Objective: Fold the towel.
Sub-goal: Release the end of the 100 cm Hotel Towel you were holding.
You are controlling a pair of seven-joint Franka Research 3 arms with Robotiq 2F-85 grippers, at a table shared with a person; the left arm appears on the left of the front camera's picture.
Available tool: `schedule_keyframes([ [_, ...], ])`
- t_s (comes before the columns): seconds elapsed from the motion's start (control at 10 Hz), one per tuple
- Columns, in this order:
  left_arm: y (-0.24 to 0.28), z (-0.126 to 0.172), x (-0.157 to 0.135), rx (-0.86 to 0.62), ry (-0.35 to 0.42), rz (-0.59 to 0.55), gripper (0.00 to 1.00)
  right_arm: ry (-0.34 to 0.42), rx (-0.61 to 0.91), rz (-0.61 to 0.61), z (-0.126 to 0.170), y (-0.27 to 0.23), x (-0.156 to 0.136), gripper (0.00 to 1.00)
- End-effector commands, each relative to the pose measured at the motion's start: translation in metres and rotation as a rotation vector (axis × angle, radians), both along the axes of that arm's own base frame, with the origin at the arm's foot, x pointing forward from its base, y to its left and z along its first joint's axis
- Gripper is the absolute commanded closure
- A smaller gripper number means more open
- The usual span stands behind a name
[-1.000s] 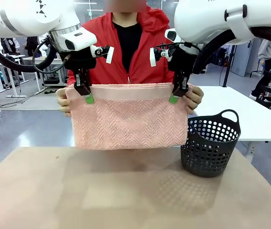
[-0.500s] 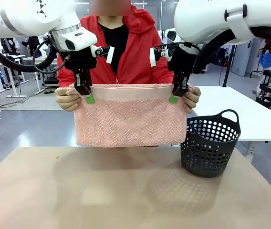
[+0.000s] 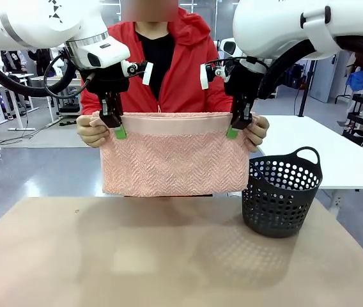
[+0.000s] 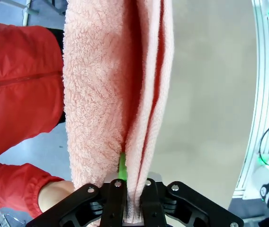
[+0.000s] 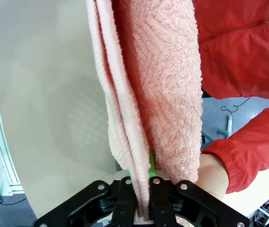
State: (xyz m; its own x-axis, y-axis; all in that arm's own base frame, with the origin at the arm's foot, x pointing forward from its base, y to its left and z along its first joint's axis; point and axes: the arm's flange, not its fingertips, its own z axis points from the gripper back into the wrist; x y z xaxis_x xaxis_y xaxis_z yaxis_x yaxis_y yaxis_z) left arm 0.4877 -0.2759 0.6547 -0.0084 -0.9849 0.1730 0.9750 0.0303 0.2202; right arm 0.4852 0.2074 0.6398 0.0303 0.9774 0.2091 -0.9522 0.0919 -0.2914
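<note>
Salmon-pink terry towel (image 3: 175, 160) hangs upright above the tan table (image 3: 169, 262), folded double, smooth hem band along its top edge. It is suspended clear of the tabletop, in front of a person in a red jacket (image 3: 181, 70).

Left gripper (image 3: 114, 128) pinches the upper corner on its own side; in the left wrist view the fingers sit tight against the thin towel layers passing between them. Right gripper (image 3: 238, 128) pinches the opposite upper corner in the same manner.

One hand (image 3: 91, 131) of the person grasps the towel just outside the left gripper, and the other hand (image 3: 258, 131) just outside the right gripper.

Dark perforated plastic basket (image 3: 280, 192) stands on the table beside the towel's lower right corner; contact cannot be determined.
</note>
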Motion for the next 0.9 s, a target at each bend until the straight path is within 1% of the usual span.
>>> schedule_keyframes([
  [0.0, 0.002, 0.003, -0.004, -0.004, -0.018, -0.023, 0.6, -0.012, 0.011, 0.015, 0.0, -0.004, -0.003, 0.65],
  [0.1, 0.004, 0.006, -0.004, -0.018, -0.01, -0.01, 0.36, -0.008, 0.029, 0.001, 0.0, -0.007, -0.005, 0.65],
  [0.2, 0.005, 0.011, -0.007, -0.025, -0.02, -0.003, 0.24, -0.017, 0.046, -0.002, 0.005, -0.009, -0.009, 0.34],
  [0.3, 0.009, 0.02, -0.011, -0.043, -0.031, 0.021, 0.0, -0.003, 0.076, 0.022, 0.012, -0.012, -0.018, 0.62],
  [0.4, 0.022, 0.035, -0.019, -0.102, -0.022, 0.031, 0.0, -0.017, 0.117, 0.019, 0.028, -0.023, -0.03, 0.04],
  [0.5, 0.039, 0.055, -0.033, -0.169, -0.012, 0.046, 0.0, -0.016, 0.201, 0.013, 0.049, -0.043, -0.046, 0.32],
  [0.6, 0.053, 0.066, -0.044, -0.201, -0.021, 0.088, 0.13, -0.03, 0.235, -0.042, 0.06, -0.06, -0.054, 0.0],
  [0.7, 0.067, 0.072, -0.054, -0.244, -0.004, 0.132, 0.01, -0.036, 0.275, -0.095, 0.066, -0.077, -0.06, 0.01],
  [0.8, 0.087, 0.075, -0.063, -0.28, -0.005, 0.216, 0.0, -0.042, 0.319, -0.156, 0.072, -0.097, -0.065, 0.0],
])
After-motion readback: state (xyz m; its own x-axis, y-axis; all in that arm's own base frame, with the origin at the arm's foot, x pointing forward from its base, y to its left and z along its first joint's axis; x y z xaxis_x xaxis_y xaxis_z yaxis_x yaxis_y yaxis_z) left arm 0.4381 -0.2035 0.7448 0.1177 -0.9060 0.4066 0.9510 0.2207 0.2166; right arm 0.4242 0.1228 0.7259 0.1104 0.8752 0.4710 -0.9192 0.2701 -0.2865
